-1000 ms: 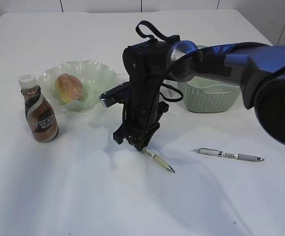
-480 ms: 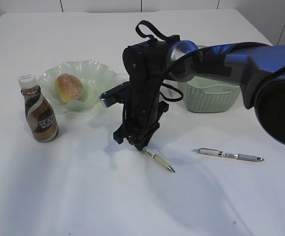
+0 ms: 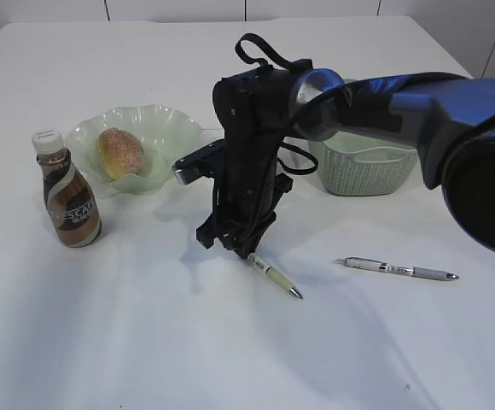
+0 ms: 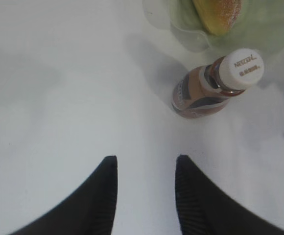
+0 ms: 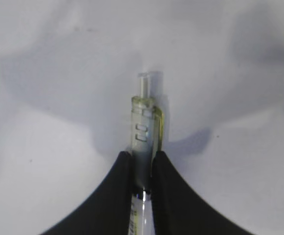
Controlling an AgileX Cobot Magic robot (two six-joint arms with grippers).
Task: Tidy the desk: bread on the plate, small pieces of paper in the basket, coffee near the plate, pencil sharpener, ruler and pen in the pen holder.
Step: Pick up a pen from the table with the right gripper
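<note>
I see right gripper (image 5: 142, 164) jaws clamped on clicker end of pen (image 5: 143, 137), tip resting on desk (image 3: 145, 325). Left gripper (image 4: 146, 191) jaws apart, empty; coffee (image 4: 215, 85) ahead-right of them.

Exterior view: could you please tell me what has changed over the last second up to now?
Very little moved. The right end effector stayed low over the desk at the near pen's clicker end, and its fingers now pinch the barrel. The pen itself barely shifted. The coffee, bread, plate, basket and second pen stayed put.
</note>
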